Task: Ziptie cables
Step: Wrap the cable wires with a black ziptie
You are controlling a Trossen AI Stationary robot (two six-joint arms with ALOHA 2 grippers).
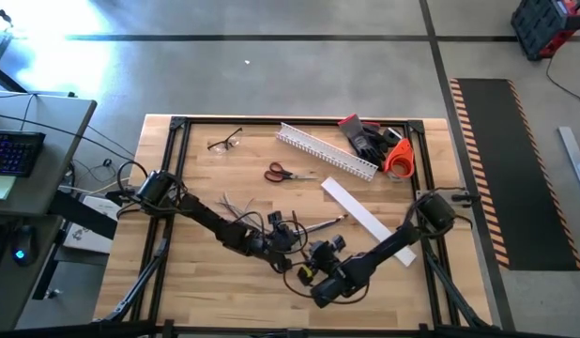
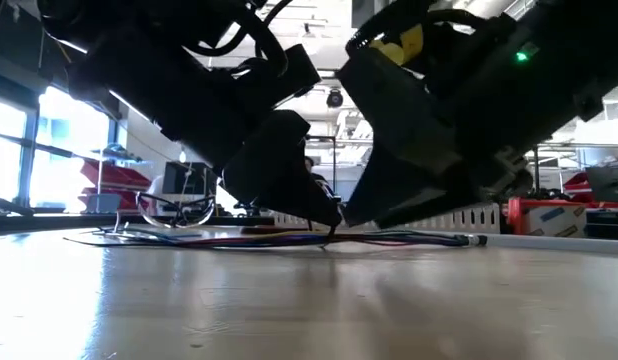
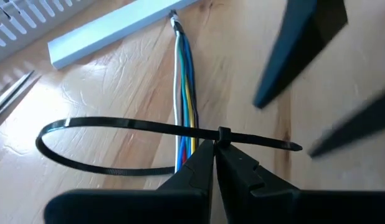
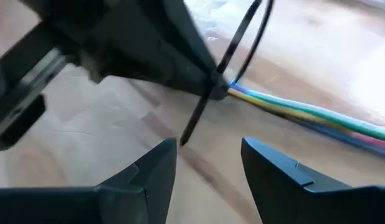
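The left gripper [image 3: 215, 149] is clenched on the ziptie [image 3: 118, 126], its two dark fingers pressed together right at the small black head where the strip passes through itself. From that pinch point the ziptie spreads away as a wide loop around the cables, and its short free tail sticks out past the fingertips on the other side. The cables [image 3: 185, 93], a tight run of white, blue, yellow, green and red wires, pass through the loop just beside the left fingertips and stretch away from them toward a flat white strip [image 3: 111, 30] lying farther off. The right gripper [image 4: 208, 155] hangs close in front of the left one with its fingers parted and nothing between them; the ziptie's tail end points into the gap between them, apart from both. Seen from above, both grippers meet near the table's front middle, with red-handled scissors [image 1: 281, 172] well behind them.
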